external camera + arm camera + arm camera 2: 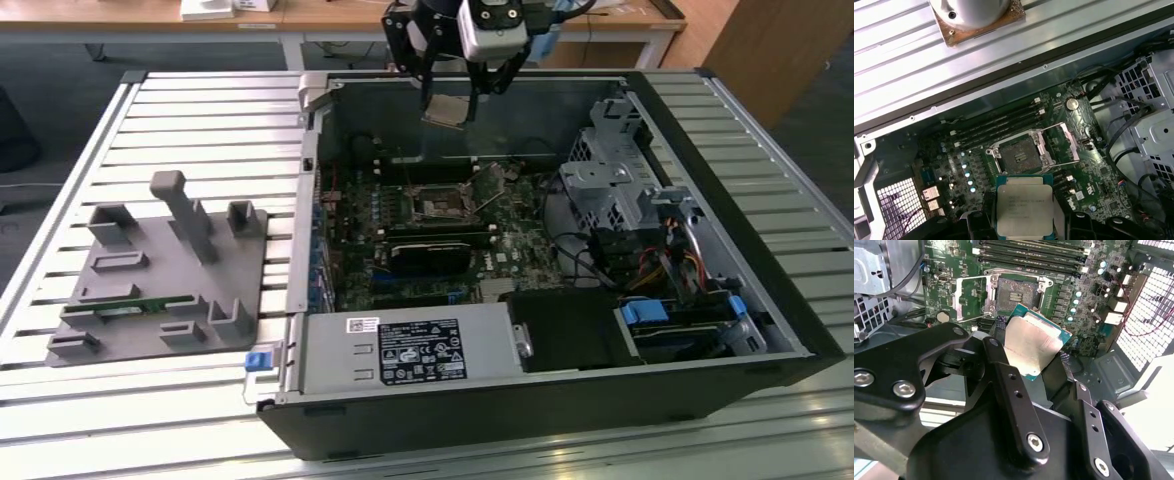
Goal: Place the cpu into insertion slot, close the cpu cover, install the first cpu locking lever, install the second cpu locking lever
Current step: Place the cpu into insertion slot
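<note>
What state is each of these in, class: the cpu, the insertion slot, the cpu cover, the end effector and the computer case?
cpu: held clear above the motherboard, not yet seated.
insertion slot: empty and uncovered.
cpu cover: swung open, beside the slot.
end effector: shut on the cpu.
computer case: open, with the board inside exposed.

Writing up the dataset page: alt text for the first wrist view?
The gripper holds the cpu clear of the empty insertion slot, not yet seated; the cpu cover stands swung open beside the slot on the green motherboard.
</note>
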Controlling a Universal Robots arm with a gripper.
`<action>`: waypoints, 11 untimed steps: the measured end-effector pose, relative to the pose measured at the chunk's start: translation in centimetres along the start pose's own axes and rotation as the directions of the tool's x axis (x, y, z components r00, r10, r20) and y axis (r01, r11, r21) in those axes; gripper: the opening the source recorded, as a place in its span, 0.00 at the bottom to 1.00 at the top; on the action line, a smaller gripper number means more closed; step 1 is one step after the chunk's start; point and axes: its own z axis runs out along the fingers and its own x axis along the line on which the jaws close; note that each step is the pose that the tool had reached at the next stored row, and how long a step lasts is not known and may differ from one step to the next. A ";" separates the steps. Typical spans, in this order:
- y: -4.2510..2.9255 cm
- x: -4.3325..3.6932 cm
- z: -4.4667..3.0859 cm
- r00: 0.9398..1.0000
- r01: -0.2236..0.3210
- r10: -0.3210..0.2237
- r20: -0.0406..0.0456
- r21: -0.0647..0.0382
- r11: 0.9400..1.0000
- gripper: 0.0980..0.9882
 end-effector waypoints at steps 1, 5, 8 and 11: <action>0.00 0.00 0.00 1.000 -0.004 0.004 0.000 0.000 1.000 0.50; 0.00 0.00 0.00 1.000 -0.021 0.021 0.002 0.000 1.000 0.50; 0.00 0.00 0.00 0.999 -0.034 0.034 0.003 -0.001 0.999 0.50; 0.00 0.00 0.00 0.999 -0.046 0.046 0.004 -0.001 0.999 0.50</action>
